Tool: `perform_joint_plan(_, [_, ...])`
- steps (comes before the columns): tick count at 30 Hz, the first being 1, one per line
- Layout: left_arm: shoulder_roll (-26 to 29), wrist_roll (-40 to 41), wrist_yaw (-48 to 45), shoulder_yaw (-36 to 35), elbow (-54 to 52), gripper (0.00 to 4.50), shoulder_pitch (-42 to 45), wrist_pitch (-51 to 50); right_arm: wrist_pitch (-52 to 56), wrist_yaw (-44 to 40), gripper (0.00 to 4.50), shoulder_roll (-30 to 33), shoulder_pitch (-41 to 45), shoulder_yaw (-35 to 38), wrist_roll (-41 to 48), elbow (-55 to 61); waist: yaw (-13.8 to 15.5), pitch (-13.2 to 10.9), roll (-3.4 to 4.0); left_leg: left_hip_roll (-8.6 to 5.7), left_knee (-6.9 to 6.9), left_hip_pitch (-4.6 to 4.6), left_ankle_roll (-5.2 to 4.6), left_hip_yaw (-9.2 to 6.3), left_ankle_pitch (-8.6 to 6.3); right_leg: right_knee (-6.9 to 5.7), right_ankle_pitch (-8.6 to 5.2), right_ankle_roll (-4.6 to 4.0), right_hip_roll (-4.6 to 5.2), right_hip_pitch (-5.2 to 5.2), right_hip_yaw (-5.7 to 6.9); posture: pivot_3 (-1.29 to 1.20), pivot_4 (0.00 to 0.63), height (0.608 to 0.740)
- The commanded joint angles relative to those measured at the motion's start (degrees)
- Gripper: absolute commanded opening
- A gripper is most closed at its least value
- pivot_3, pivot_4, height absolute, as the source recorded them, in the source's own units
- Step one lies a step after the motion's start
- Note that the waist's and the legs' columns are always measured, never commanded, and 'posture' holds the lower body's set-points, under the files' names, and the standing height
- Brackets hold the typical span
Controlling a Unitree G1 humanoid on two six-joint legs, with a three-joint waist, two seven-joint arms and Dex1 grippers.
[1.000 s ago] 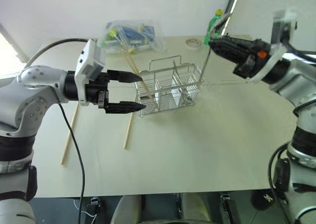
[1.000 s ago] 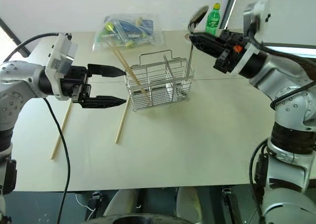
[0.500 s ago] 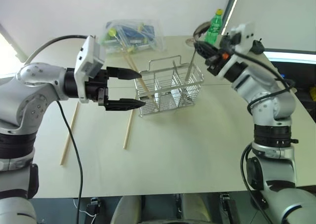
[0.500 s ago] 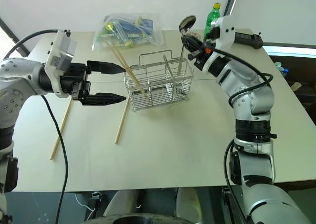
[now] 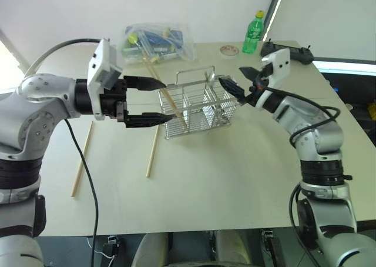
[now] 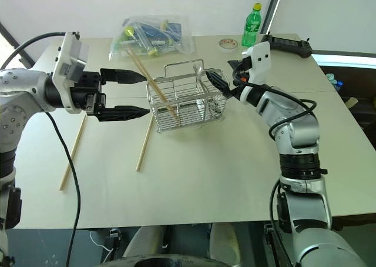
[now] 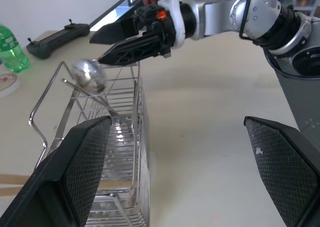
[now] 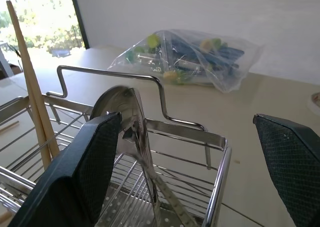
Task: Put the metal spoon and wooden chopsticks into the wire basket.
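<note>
The wire basket (image 5: 202, 109) stands mid-table. The metal spoon (image 7: 88, 73) stands in it, bowl up, leaning on the rim, its handle down inside; the bowl (image 8: 121, 106) sits close by one right finger. My right gripper (image 5: 235, 82) is open just right of the basket's top with nothing in its jaws. Wooden chopsticks (image 5: 166, 95) lean in the basket's left compartment. Two more chopsticks lie on the table, one (image 5: 153, 152) just left of the basket and one (image 5: 82, 160) farther left. My left gripper (image 5: 167, 101) hangs open and empty at the basket's left side.
A clear plastic bag (image 5: 157, 40) of utensils lies behind the basket. A green bottle (image 5: 253, 30), a tape roll (image 5: 229, 50) and a black controller (image 5: 289, 49) sit at the back right. The table's right edge (image 5: 346, 120) is near my right arm.
My right gripper came down with the spoon, set it into the basket and opened, letting it go. The left gripper stayed where it was, open.
</note>
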State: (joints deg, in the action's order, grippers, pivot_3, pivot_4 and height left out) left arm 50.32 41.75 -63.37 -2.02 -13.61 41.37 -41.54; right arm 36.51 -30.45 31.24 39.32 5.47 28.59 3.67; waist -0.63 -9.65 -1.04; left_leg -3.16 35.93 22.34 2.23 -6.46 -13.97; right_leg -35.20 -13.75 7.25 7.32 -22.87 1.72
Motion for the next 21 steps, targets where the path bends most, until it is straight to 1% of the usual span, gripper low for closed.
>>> perform_joint_plan(1, [0.5, -1.2, 0.9, -2.6, 0.5, 4.50, 2.1, 1.7, 3.6, -5.0, 4.44, 6.7, 3.8, 5.2, 4.6, 6.2, 0.0, 0.0, 0.01, -0.01, 0.00, 0.01, 0.00, 0.00, 0.00, 0.02, 0.00, 0.00, 0.00, 0.00, 0.00, 0.00, 0.150, 0.690])
perform_joint_plan(3, [1.0, -2.1, 1.9, -3.8, 1.5, 4.50, 2.1, 2.2, 7.1, -10.3, 4.44, 12.5, 4.8, 7.5, 8.8, 8.5, 0.0, 0.0, 0.02, -0.01, -0.01, 0.03, -0.01, 0.01, 0.00, 0.03, 0.00, 0.00, 0.02, 0.00, 0.00, 0.00, 0.150, 0.690])
perform_joint_plan(6, [2.0, -3.3, 5.4, -7.0, 4.0, 4.50, 2.3, 1.8, 10.7, -18.7, 4.44, 21.3, 3.8, 10.4, 14.2, 11.6, -0.1, 0.0, -0.03, 0.03, -0.04, 0.03, -0.09, -0.01, -0.05, 0.05, -0.02, 0.01, 0.01, 0.00, 0.06, 0.00, 0.150, 0.690])
perform_joint_plan(10, [3.7, -5.9, 11.2, -10.6, 7.5, 4.50, 1.4, -0.4, 13.3, -26.1, 4.44, 28.7, -0.8, 13.1, 18.9, 16.0, -0.4, 0.0, -0.06, 0.08, -0.04, -0.02, -0.15, 0.01, -0.09, 0.06, -0.03, 0.02, 0.00, 0.03, 0.07, 0.00, 0.150, 0.690])
perform_joint_plan(12, [5.5, -8.2, 14.2, -11.2, 8.7, 4.50, 0.1, -2.2, 14.6, -27.1, 4.44, 30.2, -3.8, 13.7, 20.6, 19.0, -0.4, 0.0, -0.06, 0.10, -0.03, -0.02, -0.15, 0.04, -0.09, 0.05, -0.03, 0.03, 0.01, 0.04, 0.06, 0.00, 0.150, 0.690])
perform_joint_plan(15, [7.8, -11.3, 19.1, -11.4, 10.6, 4.50, -1.4, -6.0, 15.7, -25.7, 4.44, 30.2, -8.2, 13.4, 21.7, 23.7, -0.2, 0.0, -0.05, 0.12, 0.00, -0.05, -0.15, 0.05, -0.09, 0.03, -0.06, 0.08, 0.02, 0.04, 0.01, 0.00, 0.150, 0.690])
perform_joint_plan(18, [8.4, -13.2, 23.7, -10.9, 12.8, 4.50, -1.3, -11.5, 16.8, -23.7, 4.44, 30.0, -12.0, 12.4, 21.7, 27.1, 0.1, 0.0, -0.06, 0.13, 0.05, -0.03, -0.14, 0.01, -0.09, 0.03, -0.07, 0.10, 0.02, 0.04, 0.02, 0.00, 0.150, 0.690])
perform_joint_plan(21, [7.9, -14.8, 27.9, -10.2, 15.6, 4.50, -0.2, -17.4, 17.4, -22.9, 4.44, 30.4, -15.2, 11.9, 22.1, 30.0, 0.3, 0.1, -0.14, 0.10, 0.07, 0.02, -0.13, -0.01, -0.10, 0.05, -0.06, 0.08, 0.07, 0.04, 0.03, 0.00, 0.150, 0.690])
